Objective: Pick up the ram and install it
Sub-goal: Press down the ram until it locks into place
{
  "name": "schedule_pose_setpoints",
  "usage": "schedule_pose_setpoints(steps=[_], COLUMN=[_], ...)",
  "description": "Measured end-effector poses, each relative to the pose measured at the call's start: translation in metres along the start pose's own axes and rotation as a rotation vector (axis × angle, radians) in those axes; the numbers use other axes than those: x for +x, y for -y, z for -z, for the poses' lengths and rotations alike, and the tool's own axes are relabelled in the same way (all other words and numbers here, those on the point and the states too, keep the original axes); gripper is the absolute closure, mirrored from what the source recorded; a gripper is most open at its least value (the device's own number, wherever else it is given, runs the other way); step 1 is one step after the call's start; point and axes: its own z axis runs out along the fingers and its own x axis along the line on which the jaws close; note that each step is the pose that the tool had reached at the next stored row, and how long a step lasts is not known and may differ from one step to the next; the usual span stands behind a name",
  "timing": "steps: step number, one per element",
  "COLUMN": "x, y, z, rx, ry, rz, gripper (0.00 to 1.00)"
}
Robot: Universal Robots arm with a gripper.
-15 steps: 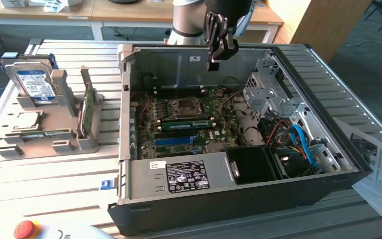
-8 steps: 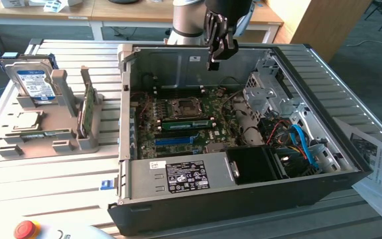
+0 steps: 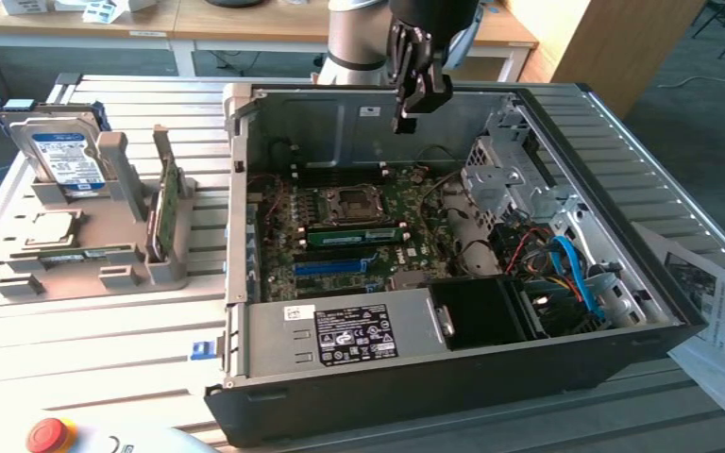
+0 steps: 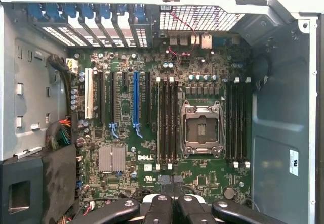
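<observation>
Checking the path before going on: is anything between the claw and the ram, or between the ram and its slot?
Nothing visible does. The claw hangs shut and empty above the open computer case. The ram appears to stand already plugged in beside the processor socket, with open air between it and the claw.

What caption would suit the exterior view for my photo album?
Shut tool poised above the open computer case, over its motherboard.
</observation>
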Motion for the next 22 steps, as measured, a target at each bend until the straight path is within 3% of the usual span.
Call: schedule_pose_setpoints(steps=[5, 22], x=[0.0, 0.001], y=[0.0, -0.0001], z=[-0.002, -0.0262], rx=[0.0022, 0.0149], ry=[0.0001, 0.0003], rz=[0.0, 0.0], gripper=[0.9, 0.9])
